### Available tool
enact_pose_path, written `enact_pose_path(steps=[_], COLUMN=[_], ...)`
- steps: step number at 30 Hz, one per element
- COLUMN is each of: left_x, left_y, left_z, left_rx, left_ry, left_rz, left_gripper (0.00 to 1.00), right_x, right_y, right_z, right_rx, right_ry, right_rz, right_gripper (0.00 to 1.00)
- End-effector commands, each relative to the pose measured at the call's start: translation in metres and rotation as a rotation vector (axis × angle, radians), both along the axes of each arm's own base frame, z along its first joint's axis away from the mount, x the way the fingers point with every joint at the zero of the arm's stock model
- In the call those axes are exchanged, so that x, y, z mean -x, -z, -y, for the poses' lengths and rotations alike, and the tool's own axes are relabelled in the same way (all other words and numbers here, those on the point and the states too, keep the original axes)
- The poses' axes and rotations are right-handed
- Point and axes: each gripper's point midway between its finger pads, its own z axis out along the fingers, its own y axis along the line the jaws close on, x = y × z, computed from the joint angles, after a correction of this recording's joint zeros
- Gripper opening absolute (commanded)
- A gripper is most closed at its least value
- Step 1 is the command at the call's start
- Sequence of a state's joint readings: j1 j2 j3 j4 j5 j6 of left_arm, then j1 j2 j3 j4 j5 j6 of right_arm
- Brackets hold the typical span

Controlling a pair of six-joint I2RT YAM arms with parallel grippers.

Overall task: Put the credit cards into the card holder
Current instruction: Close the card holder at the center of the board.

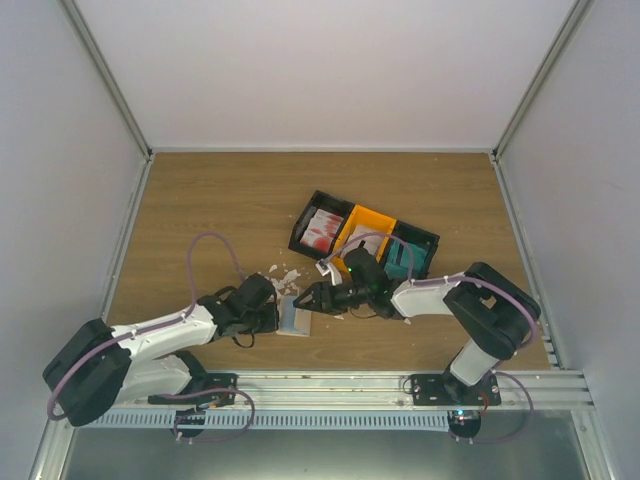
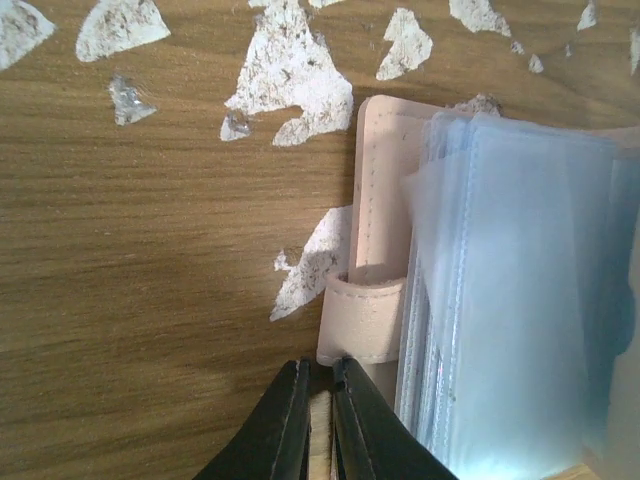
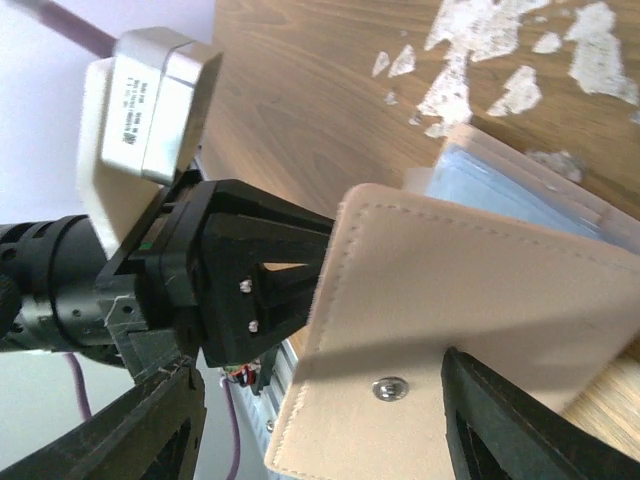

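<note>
The beige card holder [image 1: 295, 318] lies open on the wood between my two grippers. Its clear sleeves [image 2: 520, 290] face up, with a beige strap loop [image 2: 365, 320] at their edge. My left gripper [image 2: 320, 375] is shut on a thin pale edge of the holder just below that loop. The holder's flap [image 3: 470, 290], with a metal snap [image 3: 390, 388], stands raised between the wide-apart fingers of my right gripper [image 3: 320, 370], which is open. Credit cards sit in the tray: red-blotched white ones [image 1: 322, 230], pale ones [image 1: 362, 238] and teal ones [image 1: 402, 258].
The black-and-orange three-bin tray [image 1: 430, 240] stands just behind the right gripper. White scraps [image 2: 290, 80] are scattered over the wood beside the holder. The left arm's wrist [image 3: 230, 270] sits close behind the raised flap. The metal rail [image 1: 330, 385] runs along the near edge.
</note>
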State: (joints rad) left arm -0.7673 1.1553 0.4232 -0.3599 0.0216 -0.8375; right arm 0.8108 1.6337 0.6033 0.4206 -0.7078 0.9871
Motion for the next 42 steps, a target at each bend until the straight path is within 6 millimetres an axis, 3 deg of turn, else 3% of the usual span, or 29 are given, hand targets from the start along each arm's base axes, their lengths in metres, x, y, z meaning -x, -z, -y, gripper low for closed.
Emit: enact_pose_path(steps=[1, 11, 15, 21, 25, 30, 37, 42], left_x=[0.006, 0.001, -0.006, -0.014, -0.011, -0.004, -0.004, 0.000], left_y=[0.004, -0.003, -0.027, -0.070, -0.083, -0.068, -0.039, -0.022], left_z=[0.004, -0.001, 0.004, 0.004, 0.010, 0.014, 0.017, 0.018], left_rx=[0.085, 0.143, 0.192, 0.251, 0.322, 0.340, 0.303, 0.286], left_ry=[0.016, 0.019, 0.036, 0.031, 0.061, 0.082, 0.091, 0.105], left_rz=[-0.021, -0.013, 0.049, 0.165, 0.205, 0.167, 0.092, 0.047], left_gripper=[0.13, 0.13, 0.17, 0.28, 0.41, 0.50, 0.51, 0.42], right_x=[0.001, -0.017, -0.016, -0.016, -0.018, -0.017, -0.026, -0.030], right_y=[-0.011, -0.016, -0.010, -0.017, 0.007, 0.035, 0.011, -0.004], right_z=[-0.012, 0.005, 0.000, -0.020, -0.025, -0.019, -0.016, -0.011], right_rx=[-0.089, 0.007, 0.000, -0.069, 0.000, 0.078, 0.067, 0.071], right_ry=[-0.025, 0.084, 0.065, 0.017, 0.006, 0.030, 0.062, 0.091], right_rz=[0.006, 0.115, 0.089, 0.075, 0.009, -0.054, 0.036, 0.088], right_gripper=[0.66, 0.68, 0.68, 0.68, 0.68, 0.68, 0.67, 0.67])
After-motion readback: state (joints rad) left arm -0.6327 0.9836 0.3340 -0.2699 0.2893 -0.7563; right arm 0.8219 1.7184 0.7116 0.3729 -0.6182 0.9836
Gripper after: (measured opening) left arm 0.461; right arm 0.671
